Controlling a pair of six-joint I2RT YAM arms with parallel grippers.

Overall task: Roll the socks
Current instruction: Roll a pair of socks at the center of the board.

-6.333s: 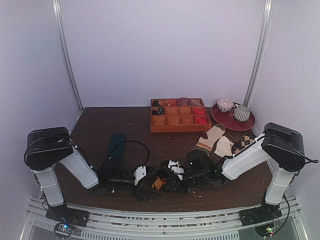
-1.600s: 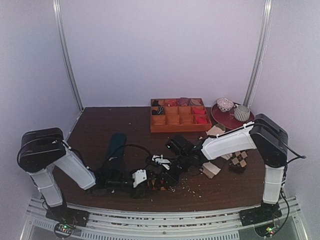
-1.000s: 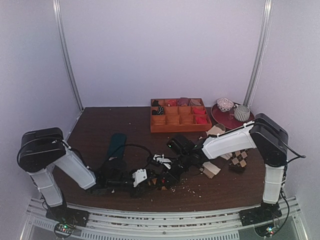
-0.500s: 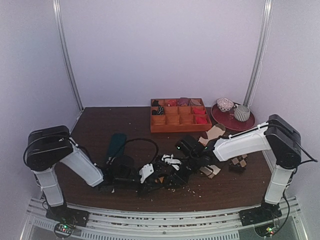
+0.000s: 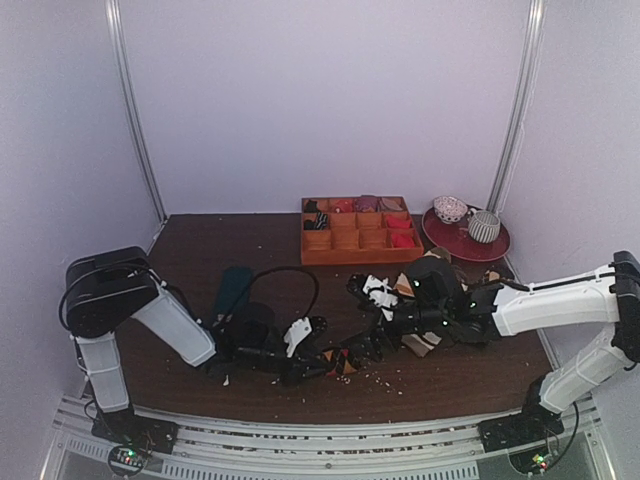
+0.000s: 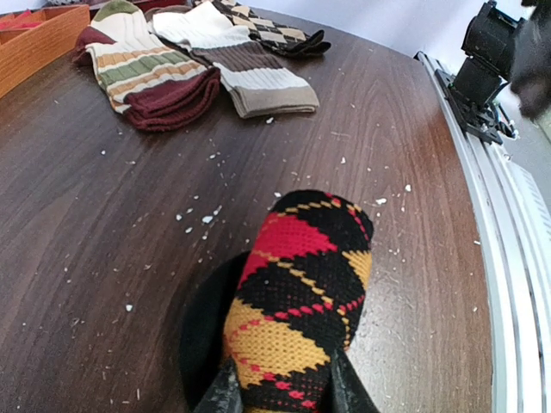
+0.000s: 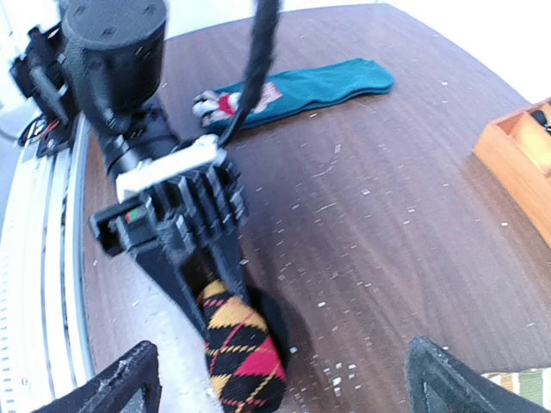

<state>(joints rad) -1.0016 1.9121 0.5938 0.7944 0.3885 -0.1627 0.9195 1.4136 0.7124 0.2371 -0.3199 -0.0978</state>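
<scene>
- The left gripper [image 6: 280, 397] is clamped on the socks [image 6: 301, 292], a tight black bundle with red and orange diamonds. It lies close to the tabletop's [image 5: 200, 240] near edge, about midway along it.
- The right gripper [image 7: 284, 379] hovers near the bundle, jaws spread wide, touching nothing.
- Step in hand, by my judgement: the roll looks formed, with a black flap loose beside it.
- The next move probably calls for the right fingers to tuck that flap over while the left pins the roll.
</scene>
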